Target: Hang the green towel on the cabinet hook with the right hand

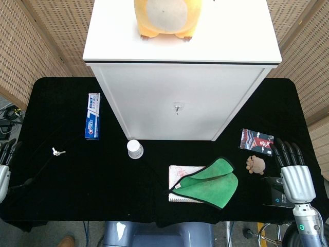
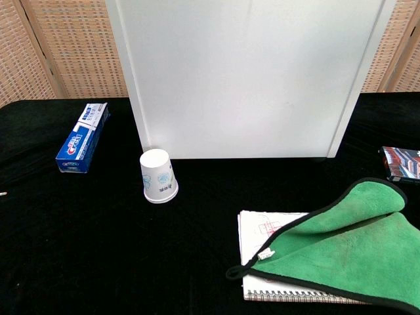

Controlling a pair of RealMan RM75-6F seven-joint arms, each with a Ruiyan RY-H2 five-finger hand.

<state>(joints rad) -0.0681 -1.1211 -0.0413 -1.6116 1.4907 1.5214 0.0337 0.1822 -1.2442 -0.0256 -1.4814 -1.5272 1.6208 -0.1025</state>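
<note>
Green towel (image 1: 212,182): folded, lying partly over a notebook (image 1: 178,175).
Hook (image 1: 177,107): bare, on cabinet front (image 1: 175,98).
Right hand (image 1: 294,174): empty, fingers extended, beside towel.
Left hand (image 1: 4,164): at table edge, pose unclear.

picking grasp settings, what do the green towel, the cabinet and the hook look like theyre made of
Green towel: soft plush cloth, likely microfibre; fuzzy matte nap, folds limply, black stitched edging with a loop.
Cabinet: smooth white panels, probably painted or laminated board; flat with a faint sheen.
Hook: too small to tell; looks like a clear or pale pad with a small peg.
</note>
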